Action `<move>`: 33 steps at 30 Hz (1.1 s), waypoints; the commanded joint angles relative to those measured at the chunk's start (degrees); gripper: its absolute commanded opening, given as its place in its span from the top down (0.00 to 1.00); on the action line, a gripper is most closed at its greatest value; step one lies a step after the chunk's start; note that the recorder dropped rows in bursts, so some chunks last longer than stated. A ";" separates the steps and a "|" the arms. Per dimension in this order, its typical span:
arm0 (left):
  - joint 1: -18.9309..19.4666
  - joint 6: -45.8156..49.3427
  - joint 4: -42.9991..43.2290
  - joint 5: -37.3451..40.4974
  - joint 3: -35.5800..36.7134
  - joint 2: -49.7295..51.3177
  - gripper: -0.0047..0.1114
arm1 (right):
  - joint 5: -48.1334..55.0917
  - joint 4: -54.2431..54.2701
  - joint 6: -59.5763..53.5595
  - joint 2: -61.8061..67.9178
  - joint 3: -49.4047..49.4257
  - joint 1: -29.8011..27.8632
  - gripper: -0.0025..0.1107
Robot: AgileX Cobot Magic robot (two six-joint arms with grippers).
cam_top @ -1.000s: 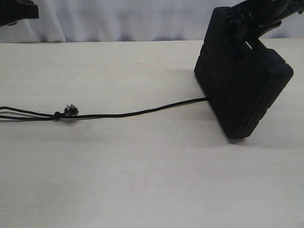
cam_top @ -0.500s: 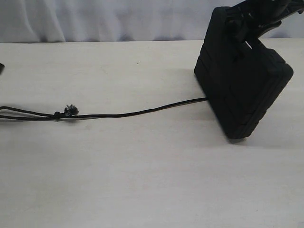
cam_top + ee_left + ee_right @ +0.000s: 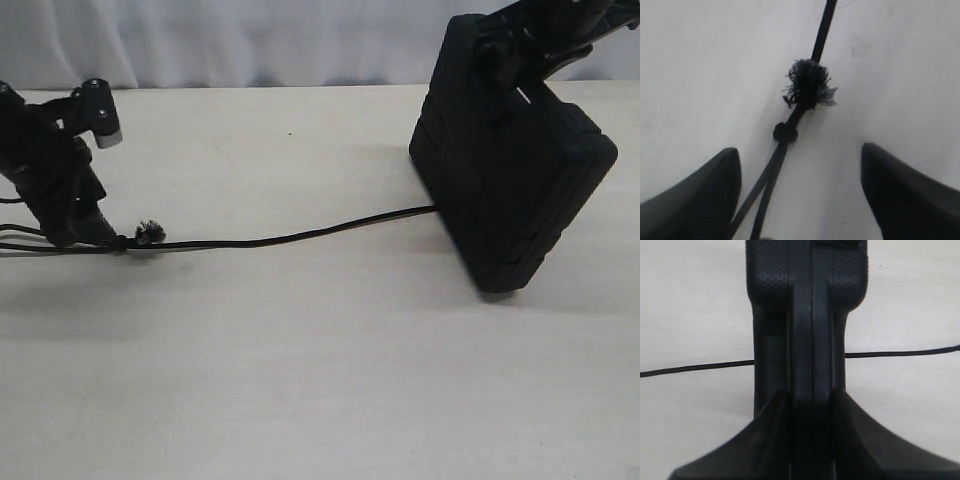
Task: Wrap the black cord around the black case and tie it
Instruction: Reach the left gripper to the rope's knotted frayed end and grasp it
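Left gripper (image 3: 800, 152) is spread wide and holds nothing. It is angled down at the table's (image 3: 300, 380) left edge, straddling the black cord (image 3: 290, 238) by its knot (image 3: 785, 132) and tuft (image 3: 810, 90). The cord runs left to right to the black case (image 3: 510, 190). Right gripper (image 3: 810, 402) clamps the case, which stands on edge, tilted, at the far right.

Far left of black case (image 3: 510, 190): left gripper (image 3: 95, 233), matte black, blocky, with small cylinder knob (image 3: 101, 125), pale grey at one end. In left wrist view, fingers (image 3: 700, 200) smooth, dark, tapering to rounded tips. Above black case: right gripper (image 3: 505, 55), black, angular; fingers (image 3: 752, 445) broad, flaring wedges.
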 commanded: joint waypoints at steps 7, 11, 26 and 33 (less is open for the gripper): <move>-3.39 4.69 5.63 -10.28 -0.33 7.44 0.36 | 0.33 0.37 -0.21 0.08 0.61 -0.26 0.94; -3.39 4.69 5.63 -12.02 -0.33 8.59 0.40 | 0.33 0.37 -0.21 0.08 0.61 -0.26 0.94; -3.62 3.38 -3.82 -7.28 -0.70 12.25 0.96 | 0.33 0.37 -0.21 0.08 0.61 -0.26 0.94; -4.62 -15.59 -33.81 -7.41 -4.81 12.48 0.96 | 0.33 0.37 -0.21 0.08 0.61 -0.26 0.94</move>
